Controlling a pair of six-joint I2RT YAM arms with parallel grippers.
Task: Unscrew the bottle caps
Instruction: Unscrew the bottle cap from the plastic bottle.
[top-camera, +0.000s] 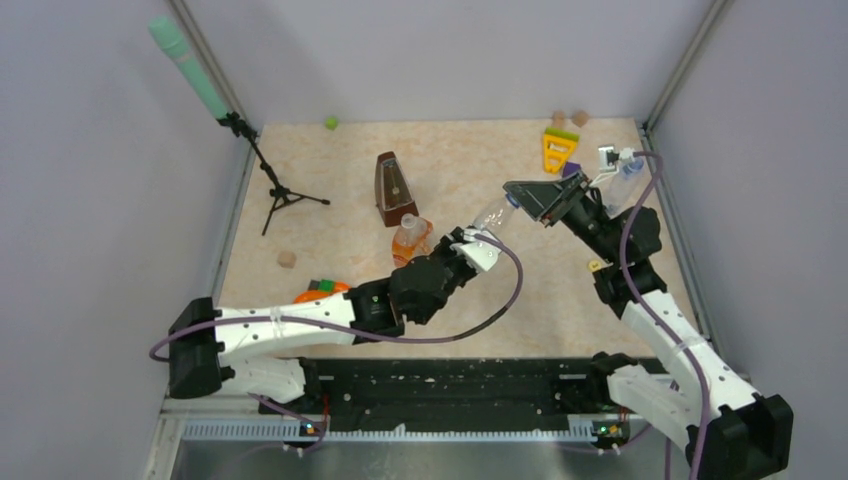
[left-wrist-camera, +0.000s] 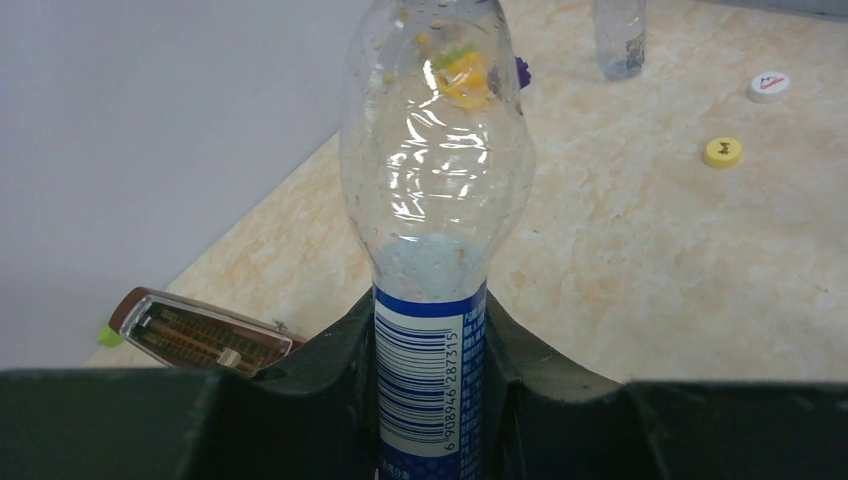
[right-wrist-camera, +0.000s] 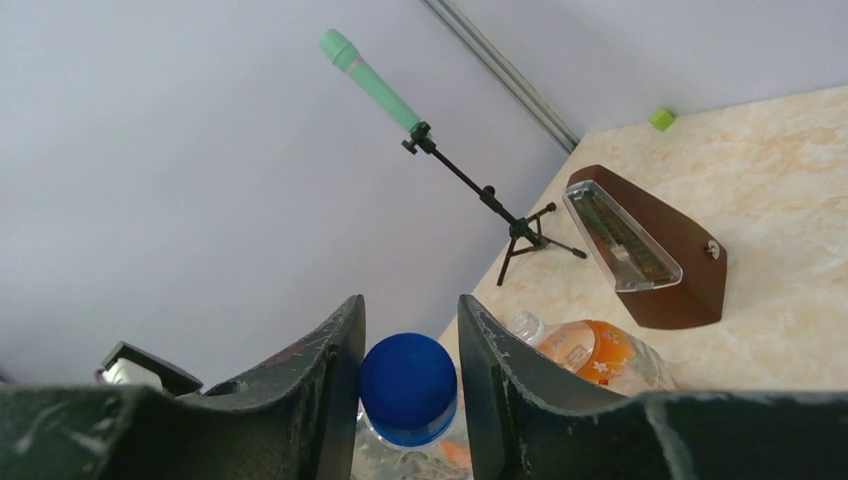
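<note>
Blue cap (right-wrist-camera: 407, 385) looks like last one on: your right hand (right-wrist-camera: 410, 340) pinches it, lower centre of right wrist frame; your left hand (left-wrist-camera: 430, 345) clamps blue-label bottle (left-wrist-camera: 435, 170). Yellow cap (left-wrist-camera: 722, 152), white cap (left-wrist-camera: 768, 87) lie loose on bench (left-wrist-camera: 650, 280), upper right, left wrist frame.

A brown wooden pyramid metronome (top-camera: 393, 188) stands mid-surface on the beige marbled surface (top-camera: 330, 200). Far left, a mint-green microphone (top-camera: 188, 68) tilts on a black tripod stand (top-camera: 272, 185). A small green cube (top-camera: 330, 123) lies at the far edge; a yellow triangular toy (top-camera: 557, 150) lies far right, with two tan wooden blocks (top-camera: 570, 118) behind it.
</note>
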